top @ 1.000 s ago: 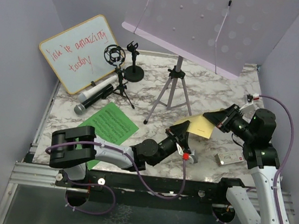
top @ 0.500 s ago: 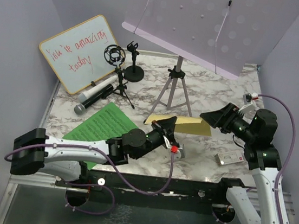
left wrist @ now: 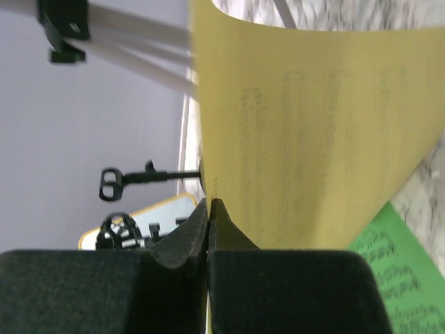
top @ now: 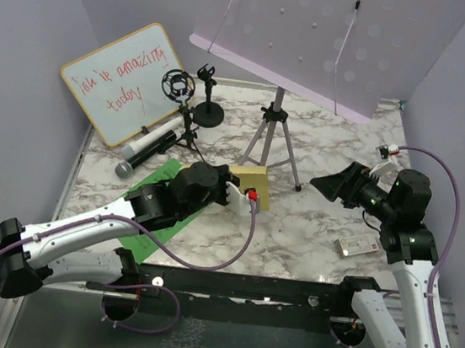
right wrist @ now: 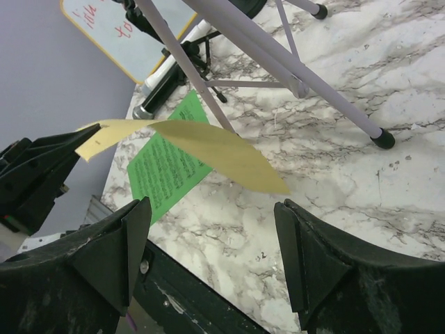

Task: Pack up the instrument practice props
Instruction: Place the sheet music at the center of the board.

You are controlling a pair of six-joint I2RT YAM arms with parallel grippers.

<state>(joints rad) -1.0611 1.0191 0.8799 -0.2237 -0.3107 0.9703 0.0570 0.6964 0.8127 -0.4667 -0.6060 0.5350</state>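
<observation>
My left gripper [top: 232, 193] is shut on one edge of the yellow music sheet [top: 259, 180], which it holds off the table just right of the green sheet [top: 156, 188]. In the left wrist view the jaws [left wrist: 208, 206] pinch the yellow sheet [left wrist: 313, 132] tight. My right gripper [top: 333, 186] stands open and apart from it, with only the marble table between its fingers [right wrist: 212, 250]. The yellow sheet [right wrist: 215, 149] curls in the air ahead of it. The lilac music rack [top: 317, 40] stands on its tripod. Two microphones [top: 146, 151], the ring-mount tripod [top: 178, 87] and the round-base holder [top: 208, 113] stand at back left.
A wood-framed whiteboard [top: 121, 80] leans on the left wall. A small flat white device [top: 358, 246] lies beside the right arm. The rack's tripod legs [top: 269, 149] spread over the middle of the table. Purple walls close in three sides.
My right gripper opened and let go of the yellow sheet. My left gripper closed on it and carried it left, toward the green sheet.
</observation>
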